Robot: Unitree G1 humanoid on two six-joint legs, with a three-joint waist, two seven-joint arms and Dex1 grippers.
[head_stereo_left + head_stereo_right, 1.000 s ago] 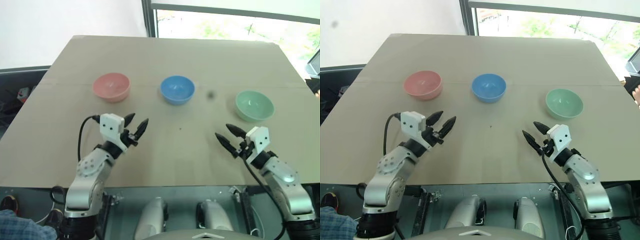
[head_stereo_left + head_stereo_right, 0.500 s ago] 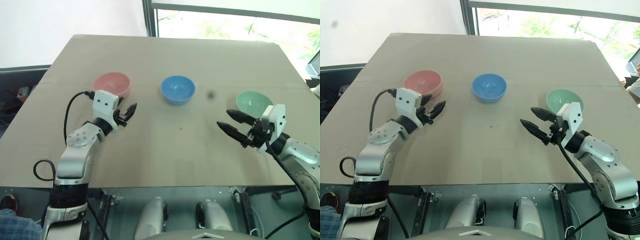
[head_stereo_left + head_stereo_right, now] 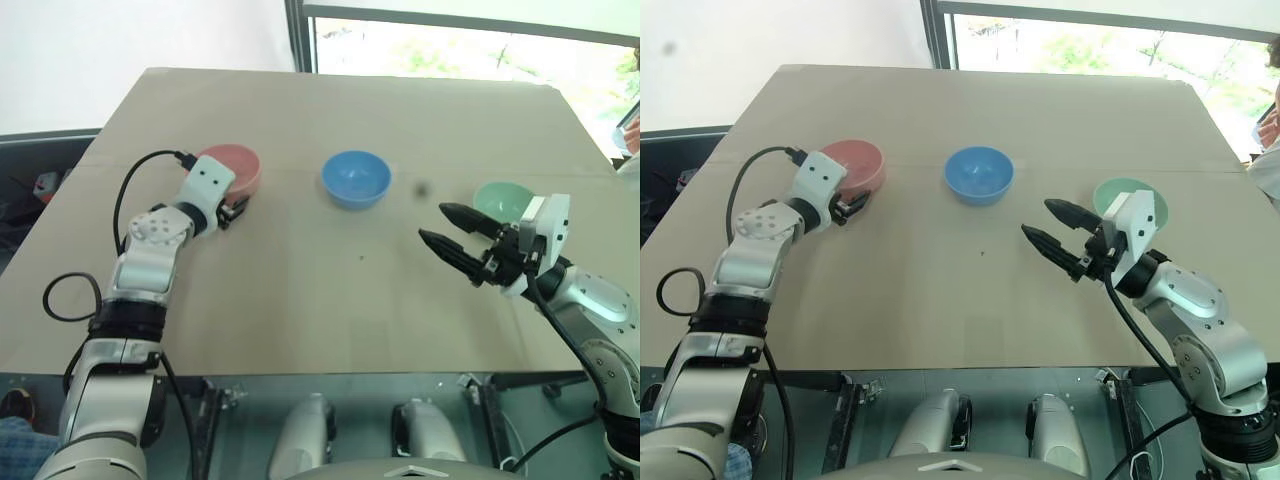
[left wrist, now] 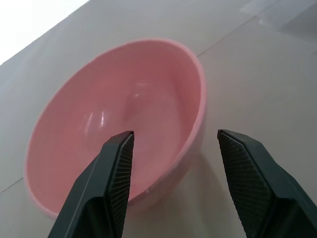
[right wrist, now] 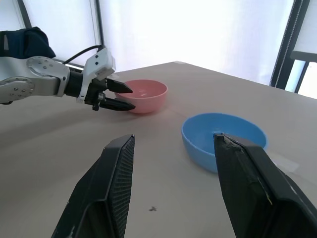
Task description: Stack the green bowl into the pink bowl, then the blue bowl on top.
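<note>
A: In the head views, what differs from one second ago?

B: The left gripper (image 3: pixel 232 210) was over the bare table (image 3: pixel 330 300), well before the pink bowl (image 3: pixel 236 166). Now the left arm is stretched forward and the fingertips are at the near rim of that bowl. The right gripper (image 3: pixel 455 237) was lower and nearer to the robot; now it is raised and points toward the table's middle, and its wrist covers part of the green bowl (image 3: pixel 497 199). The three bowls are in the same places.

A: And the fingers?

B: Both pairs are apart and hold nothing. The three bowls stand in one row: pink on the left, the blue bowl (image 3: pixel 355 178) in the middle, green on the right. The pink and blue are empty; what shows of the green also looks empty. Nothing is stacked.

A: The left wrist view?

B: The pink bowl (image 4: pixel 119 119) is very close and empty. One finger (image 4: pixel 106 193) is over its inside, the other is outside the wall, so the rim is between them. I cannot tell if they touch it.

A: The right wrist view?

B: The right fingers (image 5: pixel 106 193) are wide apart, above the table. Beyond them is the blue bowl (image 5: pixel 223 141), empty, and further the pink bowl (image 5: pixel 146 95) with the left gripper (image 5: pixel 121 96) at its rim, also parted.
</note>
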